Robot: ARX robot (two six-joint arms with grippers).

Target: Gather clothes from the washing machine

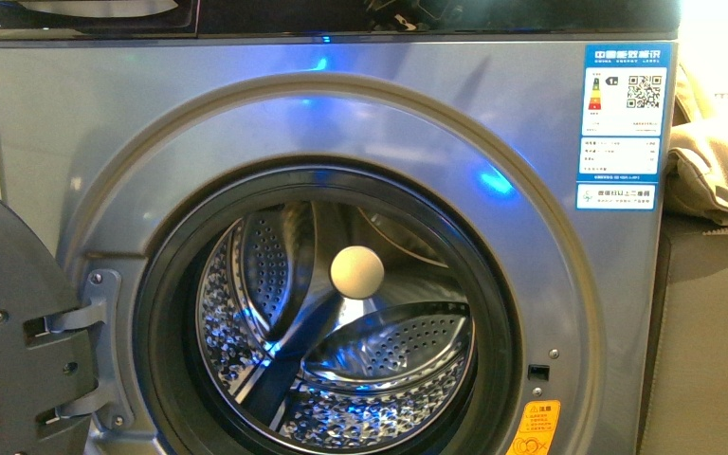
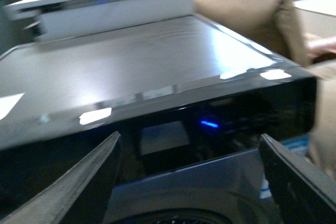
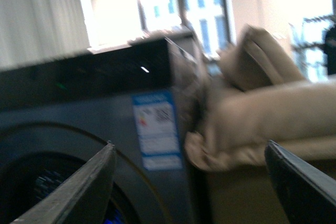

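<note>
The silver-grey washing machine (image 1: 531, 123) fills the front view. Its round door (image 1: 9, 332) is swung open to the left. The perforated steel drum (image 1: 341, 379) shows only metal and a cream round hub (image 1: 356, 272); no clothes are in view, and the drum's bottom is cut off. Neither arm shows in the front view. My left gripper (image 2: 189, 137) is open and empty, up by the machine's top (image 2: 147, 61) and black control panel (image 2: 236, 114). My right gripper (image 3: 189, 144) is open and empty in front of the machine's right side (image 3: 79, 119).
The blue-white energy label (image 1: 624, 114) and the orange sticker (image 1: 536, 428) are on the machine's right front. Beige cushion fabric (image 1: 716, 161) lies right of the machine and also shows in the right wrist view (image 3: 262, 114). Both wrist views are blurred.
</note>
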